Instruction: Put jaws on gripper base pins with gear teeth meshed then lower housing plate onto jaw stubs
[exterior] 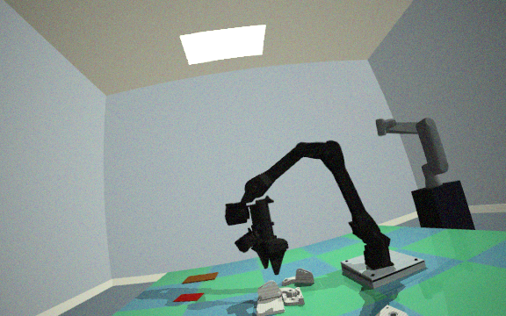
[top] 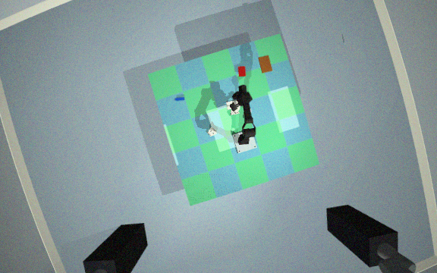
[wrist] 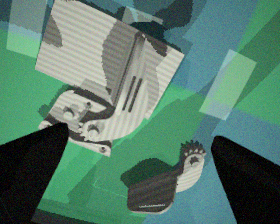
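Note:
The gripper base (wrist: pixel 63 101) (exterior: pixel 294 298) lies on the mat with one pin bare. One jaw (wrist: pixel 81 45) (exterior: pixel 271 299) has its broad ribbed panel beside the base and its narrow toothed end over the other pin; whether it is fully seated is unclear. The second jaw (wrist: pixel 153 194) (exterior: pixel 306 277) lies on the mat apart from the base, teeth (wrist: pixel 192 149) showing. The housing plate (top: pixel 212 132) (exterior: pixel 392 312) lies on the mat, away from the base. My gripper (wrist: pixel 141 136) (exterior: pixel 271 269) is open and empty above the parts, the second jaw low between its fingers in the wrist view.
A red block (top: pixel 242 71) (exterior: pixel 189 298) and an orange-brown slab (top: pixel 265 64) (exterior: pixel 200 277) lie on the checkered mat (top: pixel 250 168) beyond the parts. A blue piece (top: pixel 180 98) lies at one side. My arm's base plate (top: pixel 246 149) (exterior: pixel 382 273) stands behind the parts.

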